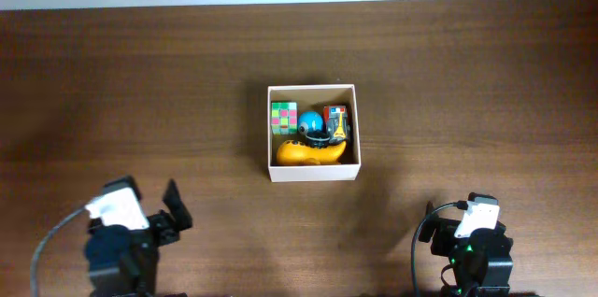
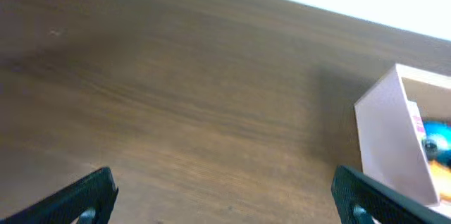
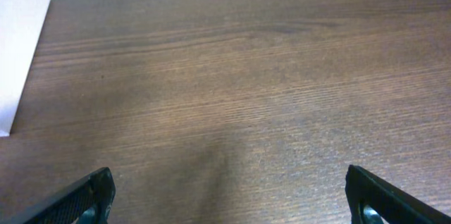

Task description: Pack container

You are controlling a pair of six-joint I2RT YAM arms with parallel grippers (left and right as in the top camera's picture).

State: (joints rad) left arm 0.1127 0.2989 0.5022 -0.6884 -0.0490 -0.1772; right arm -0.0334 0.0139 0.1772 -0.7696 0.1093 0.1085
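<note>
Left end effector [image 2: 224, 197] and right end effector [image 3: 229, 197] hover spread wide, short of container [image 1: 313, 175].

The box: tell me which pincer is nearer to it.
Right. The left pincer hangs off the near-left corner of the box; the right pincer is closer, off its near-right corner.

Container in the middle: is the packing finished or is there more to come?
It looks about done. The container holds a checkered cube, a blue ball and an orange toy. Nothing is in hand: left gripper and right gripper are open, empty. No toy shows outside it, so little seems left.
</note>
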